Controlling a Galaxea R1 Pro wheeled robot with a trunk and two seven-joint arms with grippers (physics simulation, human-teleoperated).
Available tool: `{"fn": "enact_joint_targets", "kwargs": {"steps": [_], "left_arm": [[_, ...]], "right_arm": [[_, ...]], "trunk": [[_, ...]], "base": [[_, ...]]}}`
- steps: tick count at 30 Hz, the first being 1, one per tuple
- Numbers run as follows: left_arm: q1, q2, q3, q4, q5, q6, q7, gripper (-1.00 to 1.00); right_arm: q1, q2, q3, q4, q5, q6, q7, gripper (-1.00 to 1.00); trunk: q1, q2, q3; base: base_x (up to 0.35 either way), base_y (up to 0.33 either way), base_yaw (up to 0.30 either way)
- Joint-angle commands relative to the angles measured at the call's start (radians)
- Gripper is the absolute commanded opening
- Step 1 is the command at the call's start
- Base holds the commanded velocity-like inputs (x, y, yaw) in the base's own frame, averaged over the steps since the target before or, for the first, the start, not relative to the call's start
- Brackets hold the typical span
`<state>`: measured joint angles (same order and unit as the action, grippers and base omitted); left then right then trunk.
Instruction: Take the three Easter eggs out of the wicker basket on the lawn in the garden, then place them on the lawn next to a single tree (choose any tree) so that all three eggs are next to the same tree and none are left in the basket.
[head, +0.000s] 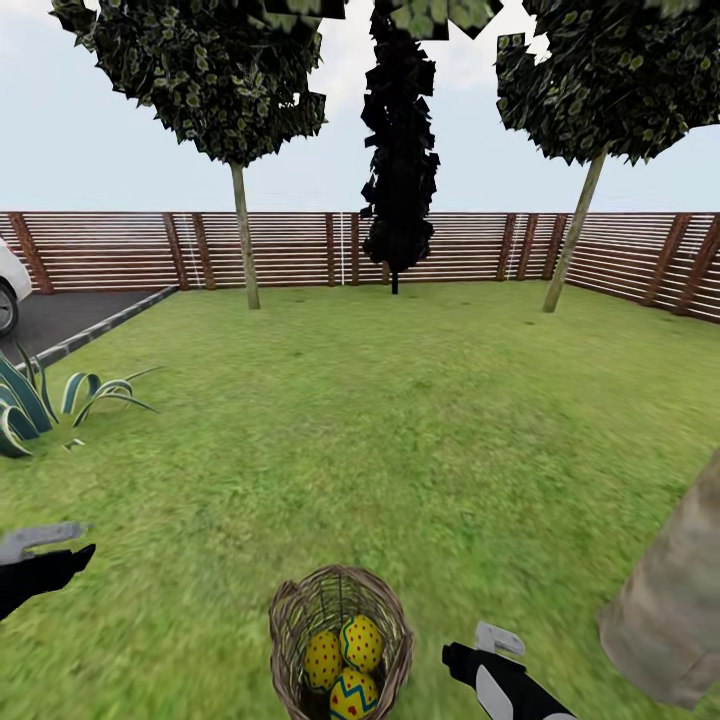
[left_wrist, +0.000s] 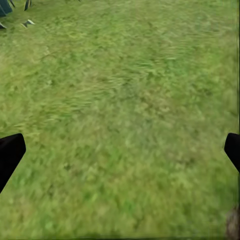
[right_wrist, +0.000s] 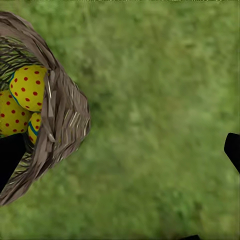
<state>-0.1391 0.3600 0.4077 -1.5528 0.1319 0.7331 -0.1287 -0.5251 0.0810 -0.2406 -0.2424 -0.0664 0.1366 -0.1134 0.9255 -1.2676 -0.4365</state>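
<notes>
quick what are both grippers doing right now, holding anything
Left gripper: open, empty, over bare lawn.
Right gripper: open, empty, beside the basket, which holds all three eggs.

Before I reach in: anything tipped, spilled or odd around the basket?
Nothing stands out. The basket sits upright on the lawn with all three eggs inside, none spilled. Both the left gripper and the right gripper are open and hold nothing.
</notes>
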Motion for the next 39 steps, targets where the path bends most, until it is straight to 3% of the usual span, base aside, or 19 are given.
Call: {"fn": "enact_joint_targets", "kwargs": {"steps": [1, 2, 3, 5, 10, 25, 30, 39], "left_arm": [[-0.001, -0.002, -0.036, 0.0, 0.006, 0.006, 0.007, 1.0], [-0.001, -0.003, -0.055, 0.001, 0.006, 0.006, 0.011, 1.0], [-0.002, -0.005, -0.111, 0.002, 0.006, 0.005, 0.03, 1.0], [-0.002, -0.006, -0.155, 0.003, 0.006, 0.005, 0.055, 1.0], [-0.002, -0.007, -0.198, 0.004, 0.007, 0.004, 0.087, 1.0], [-0.002, -0.007, -0.21, 0.003, 0.009, 0.003, 0.089, 1.0], [-0.002, -0.007, -0.237, 0.004, 0.009, 0.003, 0.092, 1.0], [-0.002, -0.007, -0.243, 0.005, 0.008, 0.001, 0.092, 1.0]], "right_arm": [[0.001, 0.0, 0.002, -0.003, -0.007, 0.005, -0.005, 1.0], [0.001, 0.0, 0.002, -0.004, -0.007, 0.005, -0.005, 1.0], [0.002, 0.0, 0.002, -0.004, -0.007, 0.005, -0.005, 1.0], [0.003, 0.0, 0.001, -0.004, -0.007, 0.005, -0.005, 1.0], [0.003, -0.001, 0.0, -0.005, -0.008, 0.005, -0.005, 1.0], [0.004, -0.001, 0.0, -0.005, -0.009, 0.006, 0.001, 1.0], [0.004, -0.001, 0.0, -0.005, -0.009, 0.006, 0.0, 1.0], [0.004, 0.0, 0.0, -0.005, -0.009, 0.006, 0.001, 1.0]], "trunk": [[-0.004, 0.007, 0.002], [-0.008, 0.014, 0.005], [-0.012, 0.021, 0.008], [-0.019, 0.035, 0.015], [-0.038, 0.07, 0.03], [-0.096, 0.175, 0.077], [-0.115, 0.21, 0.093], [-0.15, 0.273, 0.121]], "base": [[0.0, 0.0, 0.0], [0.0, 0.0, 0.0], [0.0, 0.0, 0.0], [0.0, 0.0, 0.0], [0.0, 0.0, 0.0], [0.0, 0.0, 0.0], [0.0, 0.0, 0.0], [0.0, 0.0, 0.0]]}}
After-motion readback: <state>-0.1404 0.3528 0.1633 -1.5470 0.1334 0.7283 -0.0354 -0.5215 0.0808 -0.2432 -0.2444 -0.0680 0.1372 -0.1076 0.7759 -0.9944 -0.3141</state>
